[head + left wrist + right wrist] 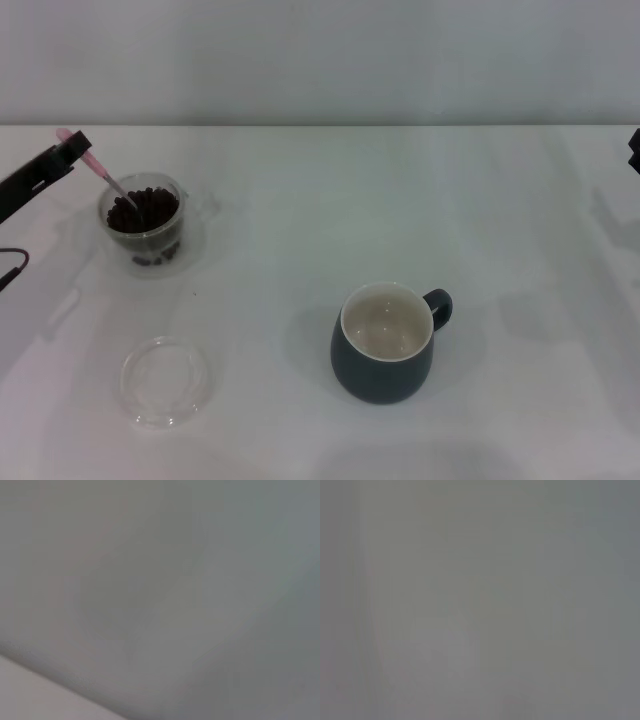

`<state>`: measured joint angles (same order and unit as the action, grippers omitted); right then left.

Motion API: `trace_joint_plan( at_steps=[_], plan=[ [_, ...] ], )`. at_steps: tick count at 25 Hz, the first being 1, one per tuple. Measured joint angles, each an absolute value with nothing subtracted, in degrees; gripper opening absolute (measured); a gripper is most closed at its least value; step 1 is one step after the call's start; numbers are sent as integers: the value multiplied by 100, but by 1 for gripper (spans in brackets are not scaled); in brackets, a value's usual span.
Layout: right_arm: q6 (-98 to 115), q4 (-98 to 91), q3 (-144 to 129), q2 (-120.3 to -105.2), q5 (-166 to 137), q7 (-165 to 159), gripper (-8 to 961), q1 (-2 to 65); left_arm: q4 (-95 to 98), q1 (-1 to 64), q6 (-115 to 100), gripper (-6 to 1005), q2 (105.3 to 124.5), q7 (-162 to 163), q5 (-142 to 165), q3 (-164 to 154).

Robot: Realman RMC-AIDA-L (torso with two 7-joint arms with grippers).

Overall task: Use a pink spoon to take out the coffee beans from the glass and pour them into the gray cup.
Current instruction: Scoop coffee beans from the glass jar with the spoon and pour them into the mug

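Note:
In the head view the glass (146,228) stands at the left of the white table, filled with dark coffee beans (143,209). The pink spoon (95,165) slants down into the beans, bowl buried, pink handle up and to the left. My left gripper (72,148) is shut on the spoon's handle end, just left of and above the glass. The gray cup (385,345) stands right of centre near the front, cream inside, handle to the right, with no beans visible in it. My right gripper (634,150) barely shows at the right edge. Both wrist views show only blank grey.
A shallow clear round glass dish (166,380) lies on the table in front of the glass. A dark cable end (12,266) shows at the left edge. The table's back edge (320,125) meets a plain wall.

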<state>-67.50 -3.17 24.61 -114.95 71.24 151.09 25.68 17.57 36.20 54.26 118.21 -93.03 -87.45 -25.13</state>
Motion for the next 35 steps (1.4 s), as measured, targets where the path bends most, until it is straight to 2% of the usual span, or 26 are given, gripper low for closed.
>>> trace_joint_plan(
  at_steps=[22,35],
  plan=[
    [-6772,-248,2461,-11505,7128,15109,877,2541,1663,3248,5637,135,11837,-8062,-9075,-2469],
    [-6759,-189,2447,-11514,7128,15108,877,2540,1670,3073,6026,134,11779,-7849,-9379,-2461]
  ],
)
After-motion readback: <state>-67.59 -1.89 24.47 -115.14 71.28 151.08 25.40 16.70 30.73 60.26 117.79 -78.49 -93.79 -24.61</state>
